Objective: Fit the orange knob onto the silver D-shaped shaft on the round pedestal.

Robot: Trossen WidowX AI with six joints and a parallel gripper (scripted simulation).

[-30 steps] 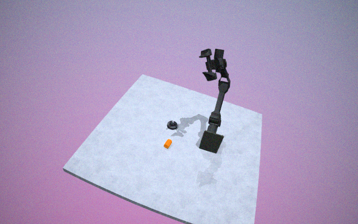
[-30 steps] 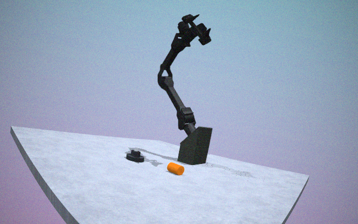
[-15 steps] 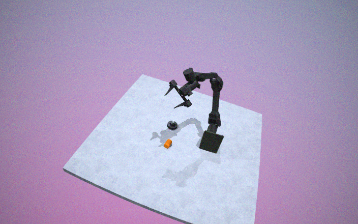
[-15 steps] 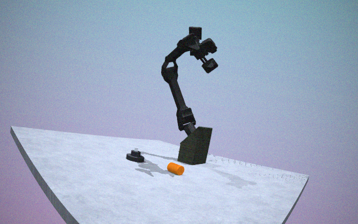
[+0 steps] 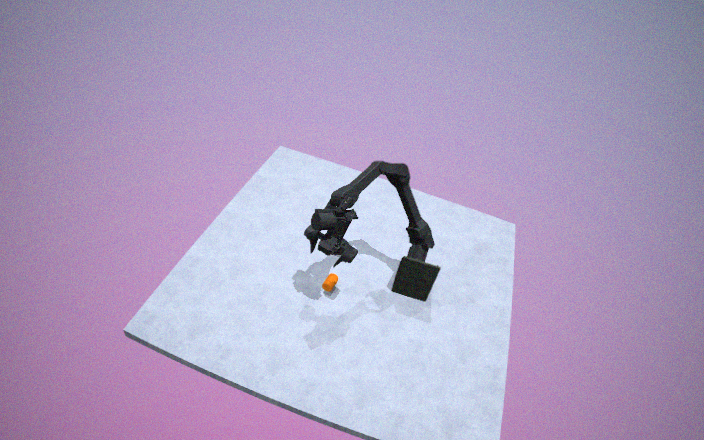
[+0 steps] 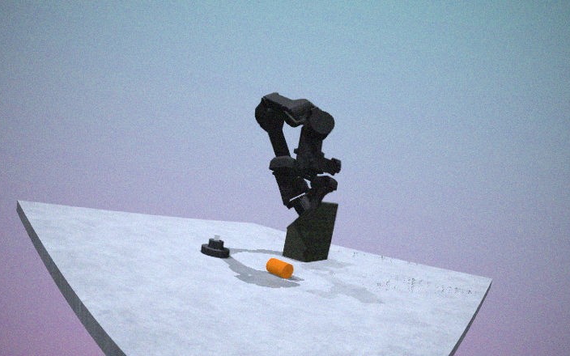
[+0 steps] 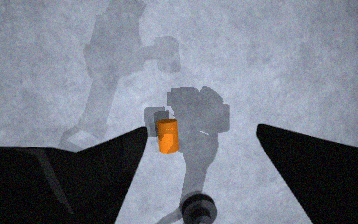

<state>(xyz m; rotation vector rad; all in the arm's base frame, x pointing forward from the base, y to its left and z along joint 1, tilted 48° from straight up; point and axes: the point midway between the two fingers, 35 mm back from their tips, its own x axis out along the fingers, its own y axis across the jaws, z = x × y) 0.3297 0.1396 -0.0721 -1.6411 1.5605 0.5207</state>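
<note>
Nearest in the exterior view, the orange knob [image 6: 279, 268] lies on its side on the pale grey desk [image 6: 145, 305], untouched, with the black round pedestal [image 6: 214, 250] and its short silver D-shaped shaft [image 6: 216, 237] a little beyond it and apart. Farther back, the black arm [image 6: 298, 146] folds over from its dark base block [image 6: 311, 232]. Its fingers are spread wide and grasp nothing above the knob; no writing or brand marks are legible anywhere.

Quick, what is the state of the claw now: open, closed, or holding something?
Claw: open wide, holding nothing; the orange knob lies on its side on the table below it.
</note>
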